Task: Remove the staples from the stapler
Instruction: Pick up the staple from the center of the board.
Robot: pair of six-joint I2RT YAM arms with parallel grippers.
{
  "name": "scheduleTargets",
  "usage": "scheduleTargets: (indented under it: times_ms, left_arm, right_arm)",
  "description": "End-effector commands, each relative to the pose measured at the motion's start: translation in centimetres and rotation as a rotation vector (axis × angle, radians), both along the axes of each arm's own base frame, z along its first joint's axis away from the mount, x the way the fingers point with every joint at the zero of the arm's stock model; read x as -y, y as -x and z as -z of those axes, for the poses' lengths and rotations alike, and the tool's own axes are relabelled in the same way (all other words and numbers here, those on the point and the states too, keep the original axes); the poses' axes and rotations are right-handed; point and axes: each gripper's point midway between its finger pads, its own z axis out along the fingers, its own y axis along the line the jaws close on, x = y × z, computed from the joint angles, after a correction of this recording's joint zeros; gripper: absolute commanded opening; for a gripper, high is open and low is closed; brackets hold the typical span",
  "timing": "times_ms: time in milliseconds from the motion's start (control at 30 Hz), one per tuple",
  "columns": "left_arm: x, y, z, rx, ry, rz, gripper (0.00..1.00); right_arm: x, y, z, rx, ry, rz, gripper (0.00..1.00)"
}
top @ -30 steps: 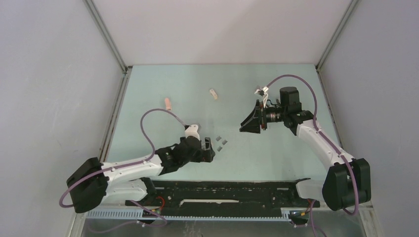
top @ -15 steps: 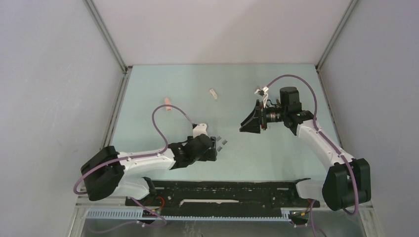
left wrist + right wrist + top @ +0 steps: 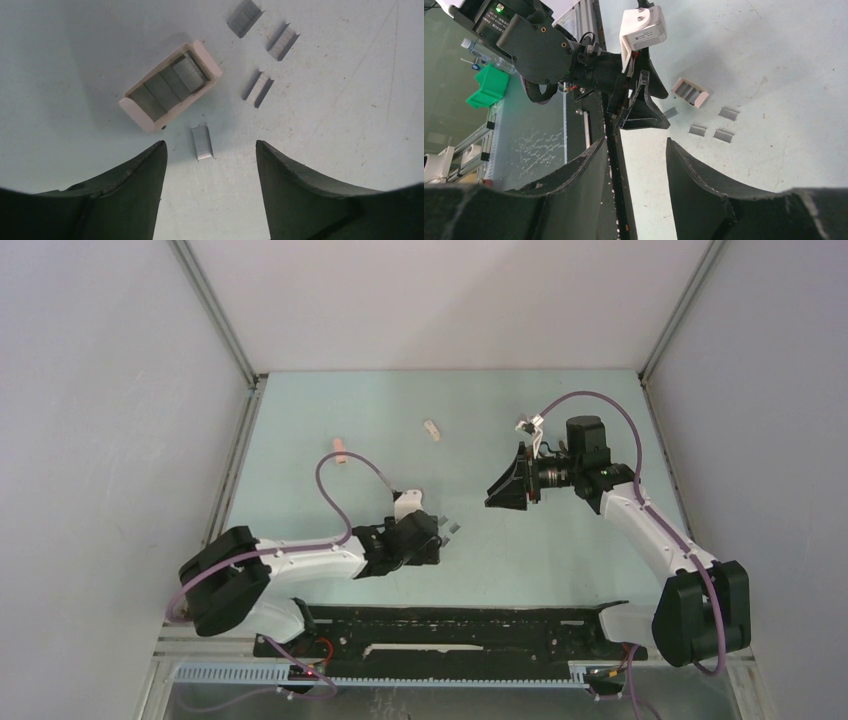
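staples [image 3: 258, 89] are scattered on the pale table [image 3: 350, 125]: one strip [image 3: 201, 142] is lying between the spread fingers [image 3: 135, 200] of the left gripper [image 3: 210, 165], untouched, three more are seen just beyond it, others are packed in a small white holder [image 3: 141, 119] close by. right gripper [image 3: 635, 145] is held off the table, fingers parted, nothing pinched.
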Motion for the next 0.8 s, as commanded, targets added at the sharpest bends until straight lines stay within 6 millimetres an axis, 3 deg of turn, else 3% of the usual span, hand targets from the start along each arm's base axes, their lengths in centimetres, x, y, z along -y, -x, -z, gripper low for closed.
scheduleTargets:
  times_ms: [0,267,767]
  left_arm:
    - [2.0,-1.6,-1.9,0.035,0.036,-0.032,0.68]
    - [1.4,-1.4,-0.7,0.013,-0.084,-0.041,0.56]
    - [1.0,-1.1,0.2,0.002,-0.133,-0.052,0.54]
  right_arm:
    - [-0.1,-0.2,-1.7,0.058,-0.018,-0.014,0.56]
    - [0.0,-0.1,-1.7,0.056,-0.022,-0.017,0.56]
    - [0.1,-0.1,-1.9,0.055,-0.028,-0.018,0.56]
